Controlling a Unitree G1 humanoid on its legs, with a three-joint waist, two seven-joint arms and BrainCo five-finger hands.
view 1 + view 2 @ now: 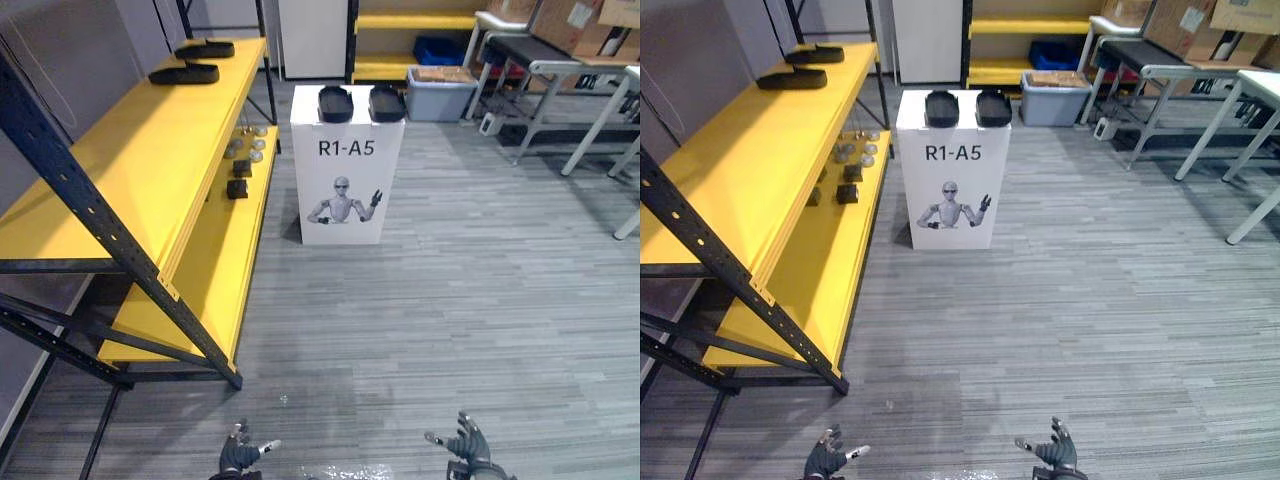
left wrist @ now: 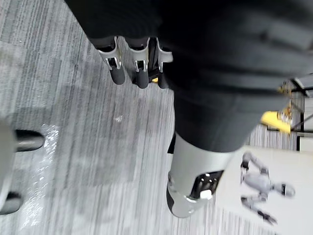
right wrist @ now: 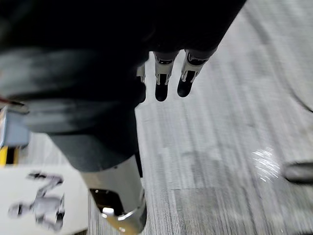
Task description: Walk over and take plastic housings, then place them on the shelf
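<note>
– Left hand: condition?
– Low at the near edge of the head views, over bare floor. Its fingers are straight and spread, the thumb stands apart, and it holds nothing.
– Right hand?
– Same height, well apart from the left hand. Its fingers are also extended and it carries no load.
– Location of the plastic housings?
– Four black units are visible. Left housing and right housing lie side by side, just apart, on top of the white pedestal, well ahead of both hands. Front shelf housing and rear shelf housing lie on the top shelf of the rack, toward its far end.
– Describe the rack.
– Dark metal frame with yellow boards, standing along the robot's left. The lower shelf carries small parts near its far end. The pedestal stands just beside the rack's far half.
– Surroundings?
– A grey bin sits on the floor behind the pedestal, with a blue bin on a yellow shelf behind it. White-legged tables stand to the far right.
</note>
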